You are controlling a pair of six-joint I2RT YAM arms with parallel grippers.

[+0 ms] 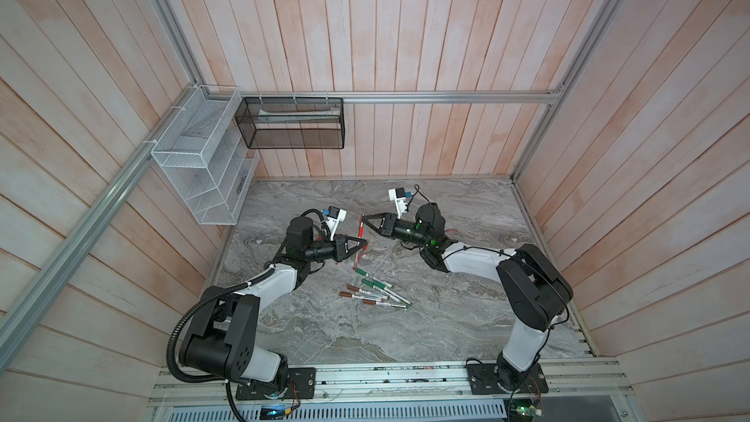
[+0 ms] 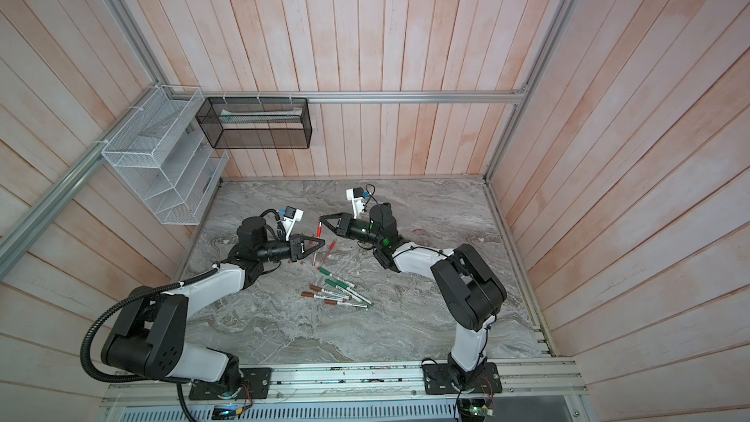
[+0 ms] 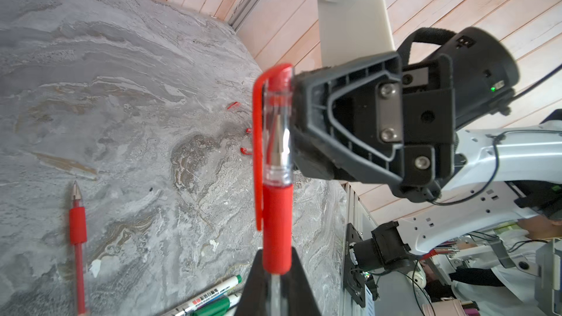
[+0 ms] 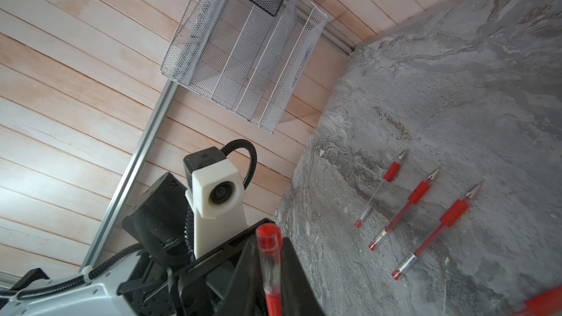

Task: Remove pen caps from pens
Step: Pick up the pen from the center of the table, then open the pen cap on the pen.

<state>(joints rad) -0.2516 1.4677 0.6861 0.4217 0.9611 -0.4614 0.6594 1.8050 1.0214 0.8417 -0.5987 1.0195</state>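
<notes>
left gripper (image 1: 365, 242): clamped on a red pen (image 3: 277, 223) just below its rubber grip, so it's held up off the desk (image 1: 466, 318)
pen cap (image 3: 275, 110): not off yet, seated over the tip
right gripper (image 1: 364, 219): set around the cap; whether it's squeezed or slack can't be told
risk: if the cap isn't properly pinched, it gets slid over instead of pulled. The slick barrel could also be dragged through the left grip, or the cap flicked away
</notes>
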